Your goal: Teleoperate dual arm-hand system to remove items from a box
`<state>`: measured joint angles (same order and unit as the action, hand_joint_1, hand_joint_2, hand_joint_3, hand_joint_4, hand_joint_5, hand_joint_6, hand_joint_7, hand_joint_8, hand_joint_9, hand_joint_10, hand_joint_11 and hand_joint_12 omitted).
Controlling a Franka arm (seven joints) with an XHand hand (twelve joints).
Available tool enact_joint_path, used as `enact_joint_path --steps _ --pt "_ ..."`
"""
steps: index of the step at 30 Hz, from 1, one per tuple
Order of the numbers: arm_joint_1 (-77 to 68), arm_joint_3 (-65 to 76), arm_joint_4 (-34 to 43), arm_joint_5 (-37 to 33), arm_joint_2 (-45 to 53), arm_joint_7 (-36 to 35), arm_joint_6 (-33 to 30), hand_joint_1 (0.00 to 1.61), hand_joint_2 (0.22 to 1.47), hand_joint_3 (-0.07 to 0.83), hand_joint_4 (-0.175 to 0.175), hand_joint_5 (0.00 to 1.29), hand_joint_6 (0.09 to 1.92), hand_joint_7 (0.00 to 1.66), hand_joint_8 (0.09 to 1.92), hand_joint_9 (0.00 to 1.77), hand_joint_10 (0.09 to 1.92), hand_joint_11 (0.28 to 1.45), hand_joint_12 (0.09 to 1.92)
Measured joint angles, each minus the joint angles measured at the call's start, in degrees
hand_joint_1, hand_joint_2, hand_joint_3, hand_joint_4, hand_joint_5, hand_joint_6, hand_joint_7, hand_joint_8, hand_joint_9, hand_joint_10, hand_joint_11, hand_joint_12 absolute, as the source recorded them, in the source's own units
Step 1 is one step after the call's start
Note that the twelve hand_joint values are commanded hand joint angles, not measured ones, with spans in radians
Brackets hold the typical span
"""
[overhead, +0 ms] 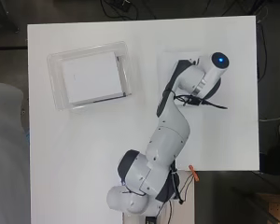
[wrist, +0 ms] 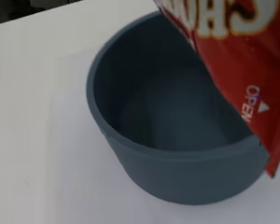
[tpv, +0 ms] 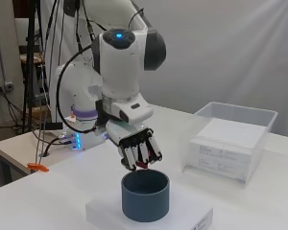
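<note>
The hand (tpv: 139,151) grasps one red packet (wrist: 233,60) just above one blue-grey cup (tpv: 145,194); one clear box (tpv: 235,139) sits well beyond.

Cup (tpv: 145,195) stands on a flat slab (tpv: 192,214) at the near end of the table (tpv: 77,191) in the side view. Hand (tpv: 139,149) hangs just above the cup's rim, holding a packet (wrist: 238,60) over the cup's opening. Bin (overhead: 56,81) sits well apart from the cup, on the table's far side from it; overhead it lies left of the arm. Box (overhead: 91,77) lies inside the bin.
</note>
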<state>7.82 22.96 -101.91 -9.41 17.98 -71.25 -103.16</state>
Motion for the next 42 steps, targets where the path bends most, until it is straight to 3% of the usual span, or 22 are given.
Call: enact_joint_path --steps 10,18,28,31,33,34,35,36,37,38,39,42 --pt "2.03 0.34 -0.59 -1.61 3.73 -2.17 0.37 0.93 1.21 0.0 0.175 0.78 1.29 1.02 1.72 1.25 1.79 0.81 1.7" --pt "2.52 -0.68 1.3 -1.74 5.44 -2.71 0.83 0.93 1.21 0.0 0.175 0.77 1.3 0.99 1.67 1.23 1.75 0.79 1.68" --pt "2.83 -2.08 4.2 -1.87 5.8 -4.33 1.84 0.93 1.22 0.001 0.175 0.76 1.32 0.97 1.92 1.23 1.9 0.84 1.79" --pt "2.76 -2.53 5.08 -1.79 5.54 -4.64 2.02 0.93 1.23 0.001 0.17 0.76 1.33 0.98 1.92 1.23 1.92 0.85 1.81" --pt "2.71 -2.7 5.35 -1.65 5.26 -4.56 1.84 0.93 1.24 0.004 0.138 0.73 1.36 0.98 1.92 1.24 1.92 0.86 1.82" --pt "2.69 -2.79 5.36 -1.55 5.14 -4.49 1.72 0.88 1.18 -0.006 0.078 0.58 0.97 0.89 1.87 1.17 1.91 0.81 1.8" --pt "2.67 -2.87 5.28 -1.45 5.03 -4.4 1.59 0.73 1.04 -0.021 0.019 0.36 0.57 0.73 1.34 0.99 1.46 0.7 1.4" --pt "2.66 -2.96 5.14 -1.38 4.97 -4.32 1.52 0.56 0.89 -0.029 -0.008 0.19 0.3 0.5 0.8 0.78 0.92 0.62 0.89" --pt "2.67 -3.05 4.96 -1.29 4.98 -4.21 1.5 0.43 0.78 -0.026 -0.008 0.1 0.15 0.28 0.42 0.57 0.52 0.55 0.5" --pt "2.7 -3.16 4.77 -1.17 5.05 -4.04 1.56 0.31 0.71 -0.019 0.008 0.05 0.09 0.14 0.21 0.39 0.27 0.49 0.27" --pt "2.76 -3.31 4.57 -0.99 5.22 -3.79 1.75 0.23 0.69 -0.01 0.024 0.02 0.09 0.07 0.1 0.27 0.13 0.45 0.13" --pt "3.04 -3.84 4.08 -0.25 6.21 -2.58 3.17 0.14 0.7 0.009 0.046 0.0 0.09 0.01 0.09 0.15 0.09 0.39 0.09"
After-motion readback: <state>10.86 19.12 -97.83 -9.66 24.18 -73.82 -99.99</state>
